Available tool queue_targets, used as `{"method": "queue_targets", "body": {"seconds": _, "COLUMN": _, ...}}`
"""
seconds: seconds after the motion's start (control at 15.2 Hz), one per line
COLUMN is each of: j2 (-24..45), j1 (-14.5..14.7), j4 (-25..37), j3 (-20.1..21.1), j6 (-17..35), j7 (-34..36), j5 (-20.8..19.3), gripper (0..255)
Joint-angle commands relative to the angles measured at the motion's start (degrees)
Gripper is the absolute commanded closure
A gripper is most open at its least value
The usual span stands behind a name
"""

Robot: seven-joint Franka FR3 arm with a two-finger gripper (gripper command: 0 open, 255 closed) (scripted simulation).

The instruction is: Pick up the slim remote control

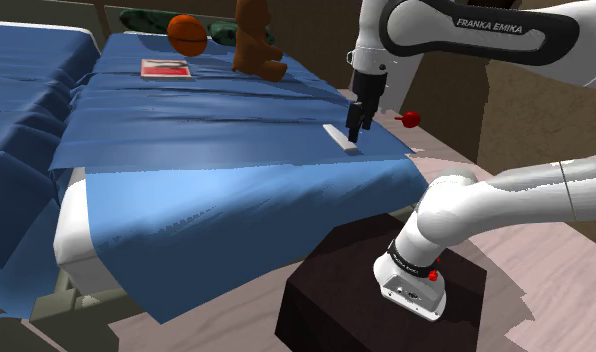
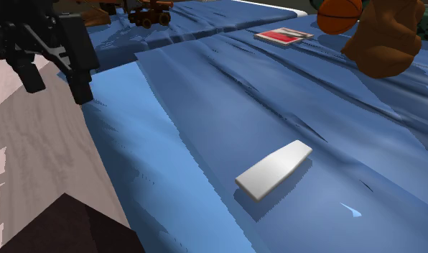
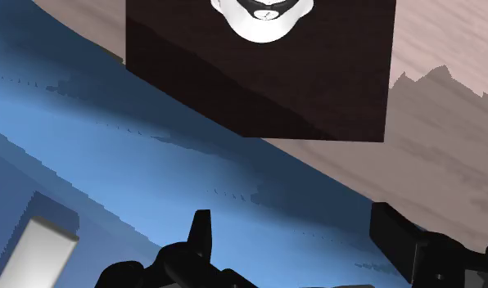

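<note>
A white Franka arm's black gripper (image 1: 354, 133) hangs over the near corner of a bed (image 1: 236, 130) spread with a blue sheet, its two fingers standing apart with nothing but sheet showing between them in the wrist view. The slim remote (image 1: 342, 139), drawn plain white, lies flat on the sheet close to the bed's edge nearest the stand (image 1: 326, 290), a dark box on a pale wood floor (image 1: 546, 260). In the shoulder view the fingertips appear just above the remote's near end; whether they touch it cannot be told from there. In the wrist view the remote (image 3: 39, 249) sits off to one side of the gripper (image 3: 300, 237), outside the open fingers, with the stand (image 3: 259, 74) beyond the bed's edge. The second exterior view puts the gripper (image 2: 58, 83) at its upper left, over the line where sheet meets floor, and the remote (image 2: 274, 169) lower and to its right, unheld. At the far end of the bed, well apart from the remote, are a brown bear (image 1: 256, 45), an orange ball (image 1: 187, 34) and a red-and-white book (image 1: 166, 68) lying flat.
</note>
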Motion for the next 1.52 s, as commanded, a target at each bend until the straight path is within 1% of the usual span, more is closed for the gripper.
{"method": "queue_targets", "body": {"seconds": 0.0, "j2": 0.0, "j1": 0.0, "j4": 0.0, "j3": 0.0, "j6": 0.0, "j7": 0.0, "j5": 0.0, "gripper": 0}}
{"method": "queue_targets", "body": {"seconds": 0.4, "j2": 8.3, "j1": -3.7, "j4": -0.2, "j3": -4.2, "j6": 10.0, "j7": 0.0, "j5": -2.8, "gripper": 0}}
{"method": "queue_targets", "body": {"seconds": 0.79, "j2": 18.0, "j1": -7.0, "j4": 1.9, "j3": -8.4, "j6": 19.1, "j7": 0.0, "j5": -4.5, "gripper": 0}}
{"method": "queue_targets", "body": {"seconds": 1.12, "j2": 26.7, "j1": -9.1, "j4": 5.2, "j3": -12.0, "j6": 25.8, "j7": -0.4, "j5": -4.7, "gripper": 0}}
{"method": "queue_targets", "body": {"seconds": 1.45, "j2": 35.7, "j1": -11.0, "j4": 9.8, "j3": -15.5, "j6": 31.4, "j7": -1.3, "j5": -3.4, "gripper": 0}}
